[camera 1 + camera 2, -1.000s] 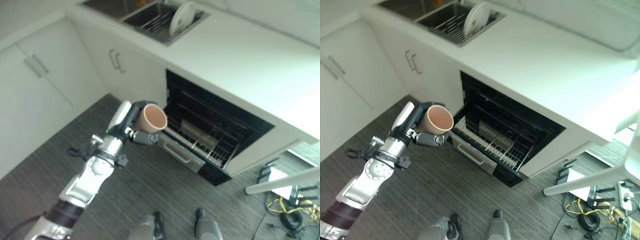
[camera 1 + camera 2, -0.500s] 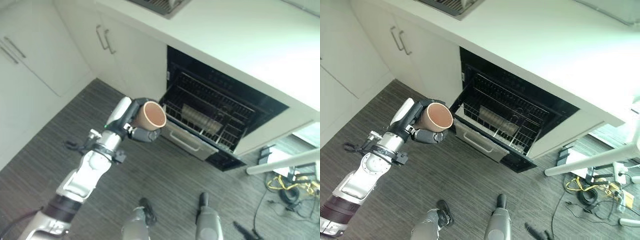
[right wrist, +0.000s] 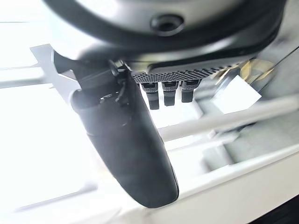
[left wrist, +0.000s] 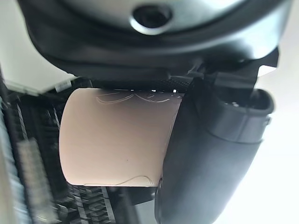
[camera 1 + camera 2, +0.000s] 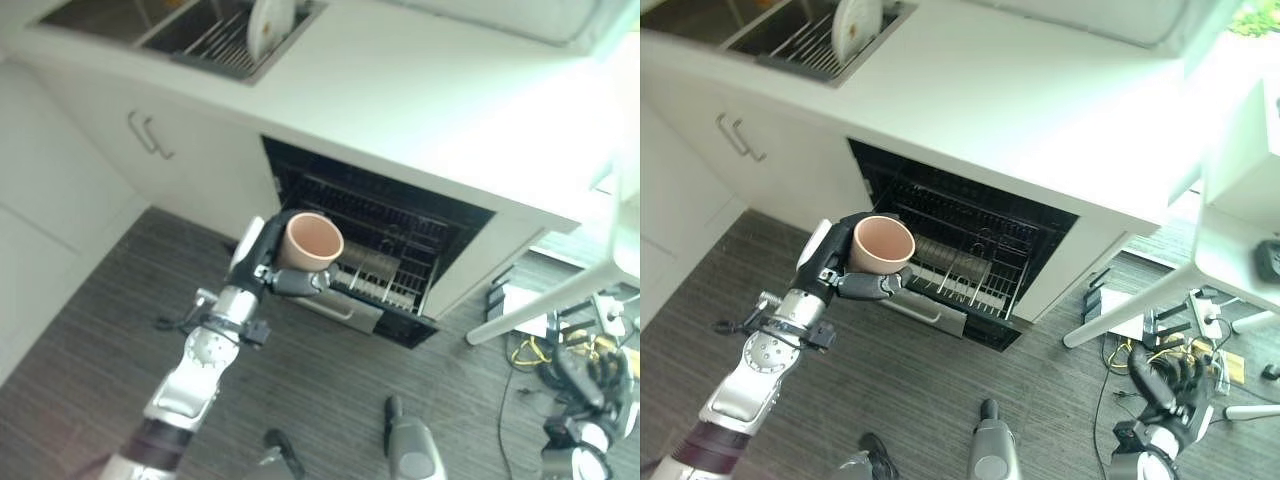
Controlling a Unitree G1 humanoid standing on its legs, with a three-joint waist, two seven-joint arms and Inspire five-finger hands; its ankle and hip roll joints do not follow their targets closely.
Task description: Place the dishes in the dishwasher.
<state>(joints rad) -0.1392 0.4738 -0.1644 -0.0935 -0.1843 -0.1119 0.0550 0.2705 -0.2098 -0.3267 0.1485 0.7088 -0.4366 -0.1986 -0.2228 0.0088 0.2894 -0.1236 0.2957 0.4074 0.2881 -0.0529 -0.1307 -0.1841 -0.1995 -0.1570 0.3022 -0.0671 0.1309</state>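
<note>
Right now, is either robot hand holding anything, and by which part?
The left robot hand grips a tan cup around its side wall, mouth clear. The right robot hand holds nothing.

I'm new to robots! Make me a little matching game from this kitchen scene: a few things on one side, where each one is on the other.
Things:
1. cup
2. white plate
3. wire rack
4. right robot hand

Places:
A. inside the open dishwasher
B. standing in the sink
C. low over the floor, holding nothing
D. held in the left robot hand

Pairs: 1-D, 2-B, 3-A, 4-C
</note>
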